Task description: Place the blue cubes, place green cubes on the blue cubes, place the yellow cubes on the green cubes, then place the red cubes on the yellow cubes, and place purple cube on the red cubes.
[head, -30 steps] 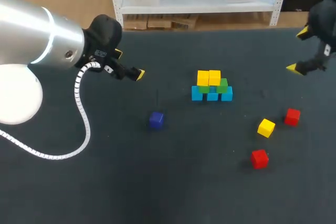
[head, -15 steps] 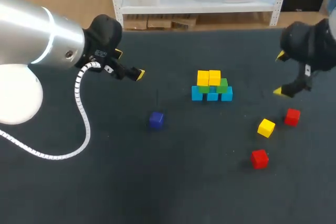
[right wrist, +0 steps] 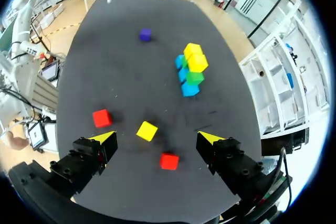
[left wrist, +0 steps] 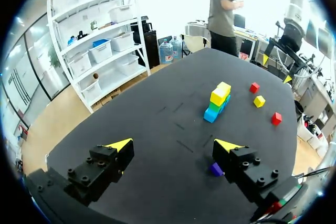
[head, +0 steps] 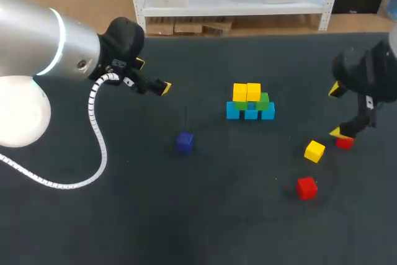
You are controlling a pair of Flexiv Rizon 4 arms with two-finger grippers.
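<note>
The left gripper (head: 151,76) is held above the left part of the dark surface (head: 186,228), its fingers apart and nothing between them. A small purple cube (head: 183,142) lies alone to its right, nearer the front. At the middle stands the stack of blue, green and yellow cubes (head: 250,102): three blue below, two green on them, two yellow on top.

Right of the stack, well apart from it, three single cubes are noted: a loose yellow cube (head: 314,151), a near red cube (head: 306,187) in front of it, and a far red cube (head: 345,143) towards the surface's right side.

The right gripper (head: 338,111) hangs over this group, fingers spread wide and holding nothing. In the right wrist view the far red cube (right wrist: 169,161) lies under the gap between the fingers, with the loose yellow cube (right wrist: 147,130) just ahead. The right arm is judged much the nearer. Which of the two is intended cannot be told. Open room surrounds both cubes, and the path to the stack is unobstructed.
</note>
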